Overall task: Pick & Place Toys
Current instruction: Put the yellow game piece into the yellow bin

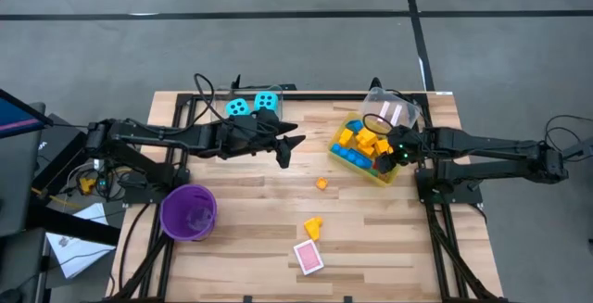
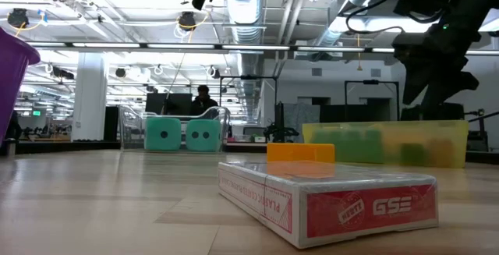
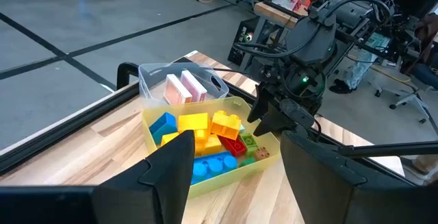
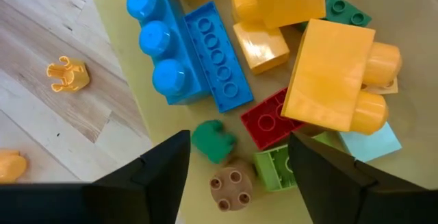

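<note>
The pink card box point(image 1: 309, 258) lies flat near the table's front edge. In the low view its red side panel reads "GSE" beside a small badge too small to read, and its long side carries a line of print starting "PLAS…", the rest unclear.

A yellow brick point(image 1: 313, 227) sits just behind the box, and a smaller yellow piece point(image 1: 321, 183) lies alone mid-table. Two cyan dice point(image 1: 252, 105) stand side by side at the far edge.

The yellow bin point(image 1: 388, 175) at the right holds yellow, blue, red and green bricks point(image 4: 205, 53). A clear tub point(image 3: 152, 79) behind it holds pink cards point(image 3: 185, 87). A purple cup point(image 1: 188, 212) stands front-left.

The right gripper point(image 1: 397, 152) hovers over the bin with fingers spread and nothing between them. The left gripper point(image 1: 287, 147) hangs above the table's centre, aimed towards the bin, fingers apart and empty.
</note>
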Available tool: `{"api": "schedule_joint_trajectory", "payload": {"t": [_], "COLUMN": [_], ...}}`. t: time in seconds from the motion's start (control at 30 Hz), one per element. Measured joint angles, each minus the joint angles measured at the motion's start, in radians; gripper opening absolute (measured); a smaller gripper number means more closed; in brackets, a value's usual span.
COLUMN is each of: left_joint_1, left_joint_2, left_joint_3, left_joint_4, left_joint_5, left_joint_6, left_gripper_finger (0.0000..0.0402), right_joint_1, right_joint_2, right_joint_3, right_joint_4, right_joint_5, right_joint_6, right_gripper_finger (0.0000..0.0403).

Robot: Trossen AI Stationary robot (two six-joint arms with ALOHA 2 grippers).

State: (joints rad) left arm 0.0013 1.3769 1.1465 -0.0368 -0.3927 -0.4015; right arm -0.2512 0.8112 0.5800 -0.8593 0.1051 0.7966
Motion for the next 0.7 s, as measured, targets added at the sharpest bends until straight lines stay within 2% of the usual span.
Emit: {"api": "schedule_joint_trajectory", "payload": {"t": [0.6, 0.7], "left_joint_1": [0.000, -0.005], "left_joint_2": [0.000, 0.000], "left_joint_3": [0.000, 0.000], "left_joint_4": [0.002, 0.142], "left_joint_5": [0.000, 0.030], "left_joint_6": [-0.011, -0.016], "left_gripper_finger": [0.0213, 0.0213], "right_joint_1": [0.000, 0.000], "right_joint_2": [0.000, 0.000], "right_joint_3": [0.000, 0.000], "right_joint_4": [0.008, 0.020], "right_joint_5": [0.000, 0.000], "right_joint_6": [-0.011, -0.013], "right_gripper_finger": [0.0239, 0.0240]}}
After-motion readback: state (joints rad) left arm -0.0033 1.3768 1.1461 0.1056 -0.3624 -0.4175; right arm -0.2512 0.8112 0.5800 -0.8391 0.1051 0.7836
